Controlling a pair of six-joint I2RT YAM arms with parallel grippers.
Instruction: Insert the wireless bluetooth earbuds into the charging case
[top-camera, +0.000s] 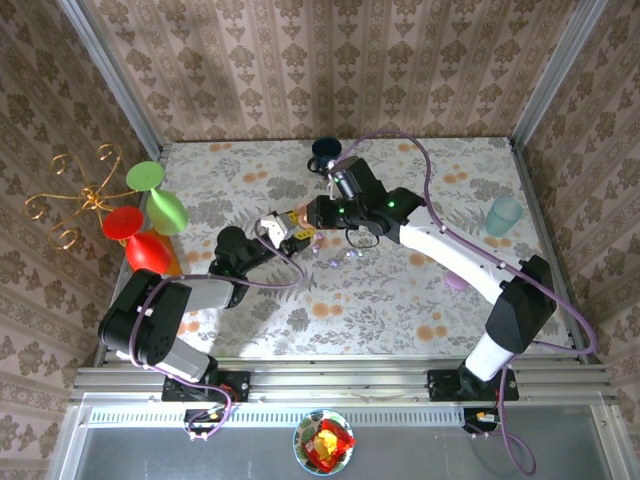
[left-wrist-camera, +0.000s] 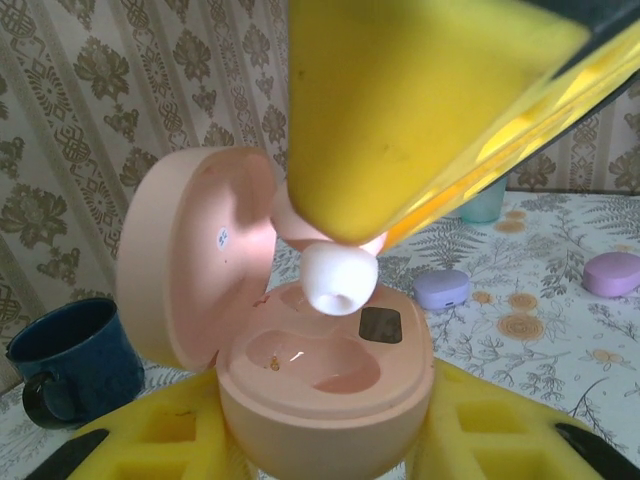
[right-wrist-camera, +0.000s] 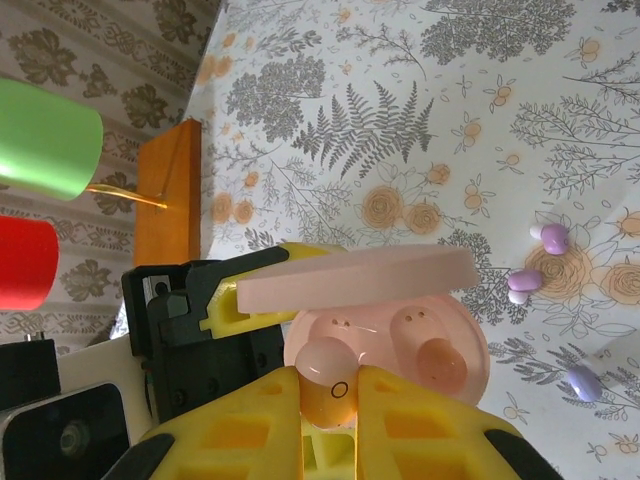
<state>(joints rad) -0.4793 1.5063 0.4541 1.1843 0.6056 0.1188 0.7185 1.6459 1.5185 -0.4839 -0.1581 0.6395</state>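
Observation:
My left gripper (left-wrist-camera: 325, 445) is shut on the open pink charging case (left-wrist-camera: 325, 390), its yellow fingers (left-wrist-camera: 150, 440) on either side and the lid (left-wrist-camera: 195, 250) swung up to the left. My right gripper (right-wrist-camera: 328, 400) is shut on a pink earbud (right-wrist-camera: 327, 385), which hangs just over the case (right-wrist-camera: 440, 340) with its white tip (left-wrist-camera: 338, 280) pointing down at the far well. The near well looks empty. In the top view both grippers meet mid-table, left (top-camera: 285, 235) and right (top-camera: 320, 220). Loose lilac and whitish earbuds (right-wrist-camera: 524, 282) lie on the cloth beside them.
A blue mug (top-camera: 325, 150) stands at the back. A teal cup (top-camera: 504, 215) is at the right. A lilac case (left-wrist-camera: 441, 288) and a pinkish case (left-wrist-camera: 612, 272) lie on the table. Green and red cups on a wire stand (top-camera: 150, 215) crowd the left edge.

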